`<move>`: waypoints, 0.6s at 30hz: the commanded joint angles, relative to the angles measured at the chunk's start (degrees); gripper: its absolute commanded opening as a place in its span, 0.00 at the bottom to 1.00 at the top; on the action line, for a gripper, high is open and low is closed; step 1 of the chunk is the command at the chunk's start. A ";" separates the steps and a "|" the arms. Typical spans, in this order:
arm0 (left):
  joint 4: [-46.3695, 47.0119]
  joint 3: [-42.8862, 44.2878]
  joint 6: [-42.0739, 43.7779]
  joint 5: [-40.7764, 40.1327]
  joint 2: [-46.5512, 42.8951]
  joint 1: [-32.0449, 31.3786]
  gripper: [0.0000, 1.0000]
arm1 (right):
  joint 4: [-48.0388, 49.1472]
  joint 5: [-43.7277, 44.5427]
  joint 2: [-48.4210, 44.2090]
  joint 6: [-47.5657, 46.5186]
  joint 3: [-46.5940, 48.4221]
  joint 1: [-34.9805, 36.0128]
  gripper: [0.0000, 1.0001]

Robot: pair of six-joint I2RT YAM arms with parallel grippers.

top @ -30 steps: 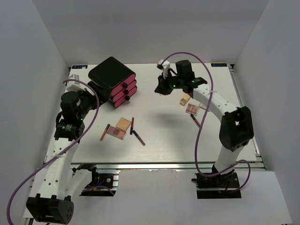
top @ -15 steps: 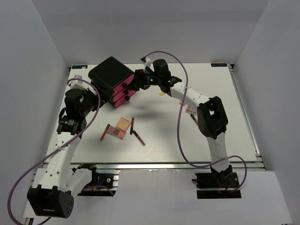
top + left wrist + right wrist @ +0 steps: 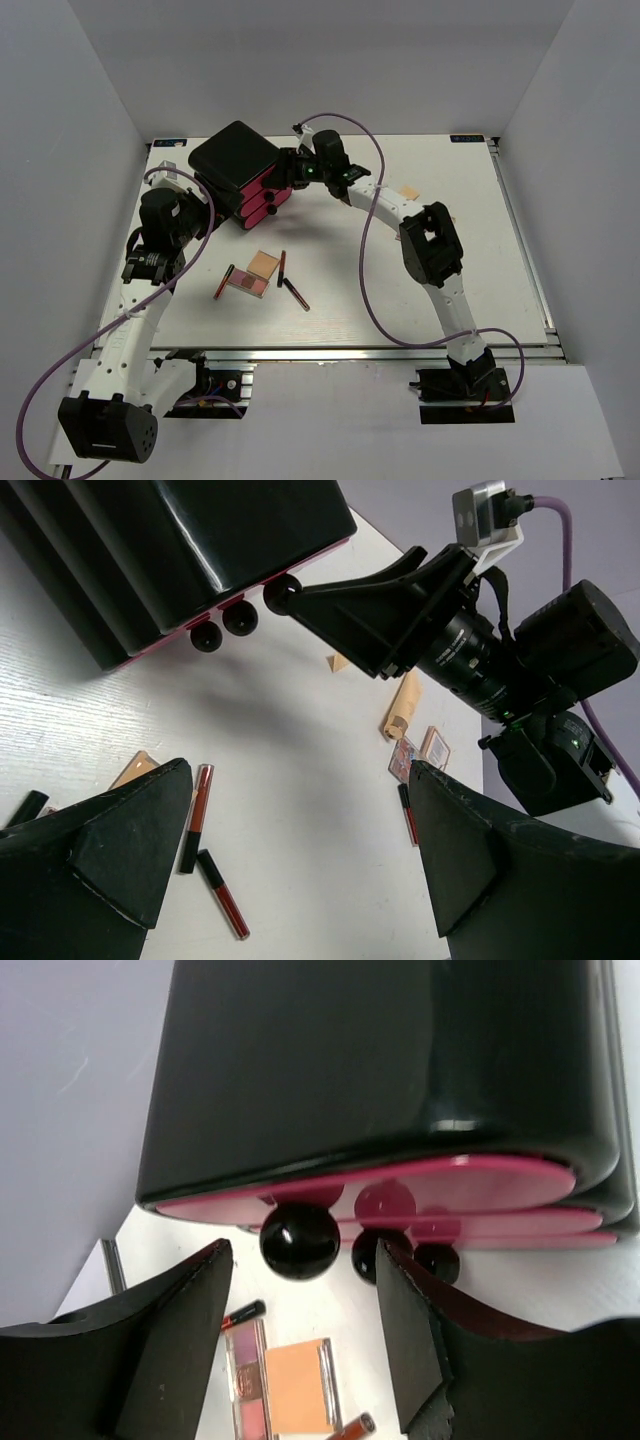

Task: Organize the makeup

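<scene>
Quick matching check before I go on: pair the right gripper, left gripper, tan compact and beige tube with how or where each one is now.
1. right gripper
2. left gripper
3. tan compact
4. beige tube

A. lying beside a palette
B. open, lined up on a drawer knob
C. open, empty, left of the box
D. lying well right of the box

Pairs: 1-B, 2-C, 3-A, 4-D

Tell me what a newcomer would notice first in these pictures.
The big black box with pink drawers at the far left draws the eye first. The right hand is open at its front, with one round black knob between its fingers. Nearer, in the middle, lies a small cluster of makeup.
</scene>
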 commanded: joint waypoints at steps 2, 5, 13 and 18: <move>-0.93 1.48 0.22 -0.68 -0.56 0.14 0.98 | 4.17 1.14 1.15 0.29 4.73 -0.19 0.64; -0.93 1.39 0.05 -0.77 -0.56 0.14 0.98 | 4.26 1.40 1.77 0.29 4.47 -0.10 0.62; -3.21 0.86 1.45 -1.03 -0.91 0.14 0.98 | 4.61 2.37 3.00 0.20 4.21 0.08 0.58; -3.57 -0.98 1.63 -1.30 -2.31 0.14 0.98 | 4.70 2.90 3.61 -0.42 4.91 0.16 0.56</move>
